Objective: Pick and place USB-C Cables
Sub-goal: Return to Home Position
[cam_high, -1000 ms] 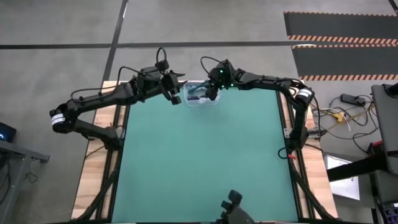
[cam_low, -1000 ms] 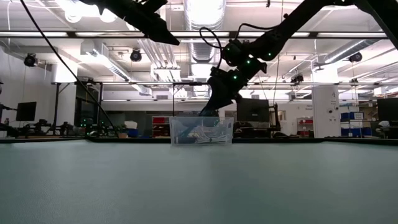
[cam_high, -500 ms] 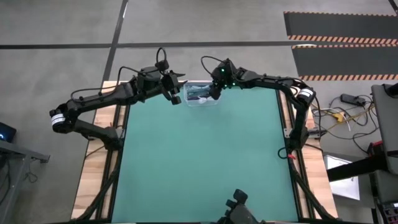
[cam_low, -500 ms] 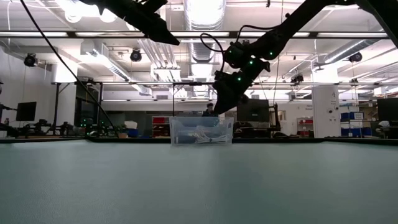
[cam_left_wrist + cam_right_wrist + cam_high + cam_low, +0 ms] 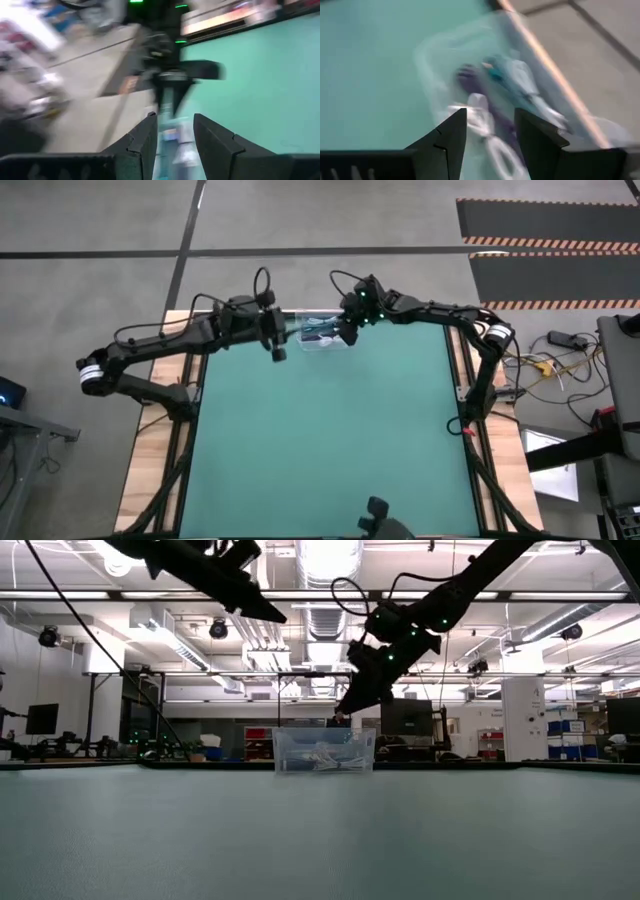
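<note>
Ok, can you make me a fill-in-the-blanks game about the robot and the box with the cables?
1. The cables all lie ____ the clear bin.
2. The right gripper hangs ____ the bin, holding nothing.
3. The left gripper waits beside the bin with its fingers ____.

Missing words: inside; above; open.

An open industrial robotics lab; exposed ducts and strip lights overhead. Behind the fingers of the right gripper stands a monitor; hazard-striped mats lie on concrete floor.
</note>
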### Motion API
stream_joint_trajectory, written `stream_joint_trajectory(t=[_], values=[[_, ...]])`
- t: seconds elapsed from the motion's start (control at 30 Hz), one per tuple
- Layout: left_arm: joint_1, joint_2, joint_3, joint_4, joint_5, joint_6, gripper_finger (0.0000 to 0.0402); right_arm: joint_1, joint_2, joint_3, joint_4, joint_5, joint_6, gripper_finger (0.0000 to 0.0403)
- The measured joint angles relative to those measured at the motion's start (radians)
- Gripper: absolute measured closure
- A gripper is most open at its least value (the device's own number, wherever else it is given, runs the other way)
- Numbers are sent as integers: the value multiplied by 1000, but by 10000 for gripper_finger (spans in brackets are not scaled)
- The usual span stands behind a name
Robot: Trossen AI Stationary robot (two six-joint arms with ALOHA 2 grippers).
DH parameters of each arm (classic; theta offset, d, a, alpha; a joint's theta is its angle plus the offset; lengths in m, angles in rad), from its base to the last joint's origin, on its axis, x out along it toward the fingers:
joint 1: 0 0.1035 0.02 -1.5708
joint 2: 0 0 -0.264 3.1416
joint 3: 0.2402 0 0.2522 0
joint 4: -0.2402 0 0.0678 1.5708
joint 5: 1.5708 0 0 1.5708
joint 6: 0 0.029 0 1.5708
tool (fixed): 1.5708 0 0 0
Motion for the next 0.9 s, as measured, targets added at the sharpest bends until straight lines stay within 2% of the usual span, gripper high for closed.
stream_joint_trajectory(t=[0.13, 0.2, 0.43, 0.57, 0.9], values=[[-9, -61, -106, 53, 266, -57, 291, 13, -43, -96, 105, -163, -23, 248], [-21, -105, -171, 113, 350, -83, 291, 29, -71, -156, 178, -197, -35, 248], [-35, -253, -375, 265, 359, -129, 291, 71, -196, -393, 474, -202, -63, 265], [-35, -326, -450, 310, 359, -198, 291, 85, -291, -501, 575, -202, -71, 278], [-40, -490, -568, 320, 359, -289, 292, 90, -561, -691, 603, -201, -87, 310]])
